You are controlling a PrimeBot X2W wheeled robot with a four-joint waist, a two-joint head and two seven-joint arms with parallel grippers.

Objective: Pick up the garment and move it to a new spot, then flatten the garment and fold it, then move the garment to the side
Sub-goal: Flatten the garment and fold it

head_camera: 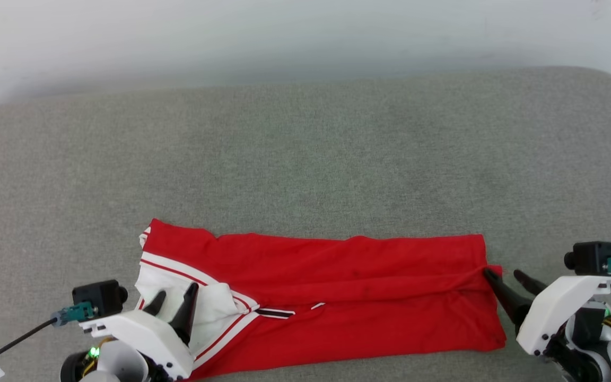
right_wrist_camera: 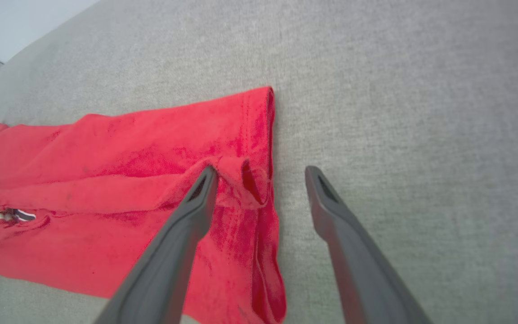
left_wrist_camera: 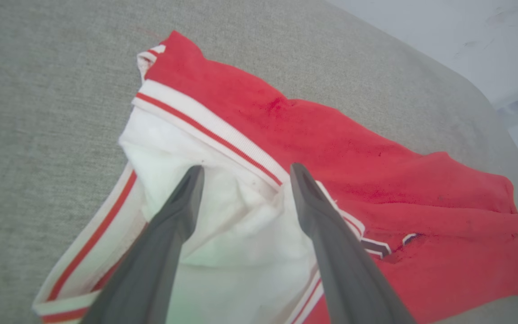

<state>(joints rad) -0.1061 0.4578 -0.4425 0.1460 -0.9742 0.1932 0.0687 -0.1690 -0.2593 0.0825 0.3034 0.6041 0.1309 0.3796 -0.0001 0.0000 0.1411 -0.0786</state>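
Evidently mid-fold, the garment (head_camera: pixel 337 286) lies as a long band on the grey cushion (head_camera: pixel 305 159), left gripper (head_camera: pixel 177 291) spread over its white sleeve, right gripper (head_camera: pixel 503 272) spread at the hem; next, I judge, both must pinch its ends to fold it across.

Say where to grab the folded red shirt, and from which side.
Pinch the raised pucker midway along the hem end of the bright red fabric shirt, coming from the robot's right, where the open right gripper straddles that edge. The long edges lie flat on the grey cloth surface.
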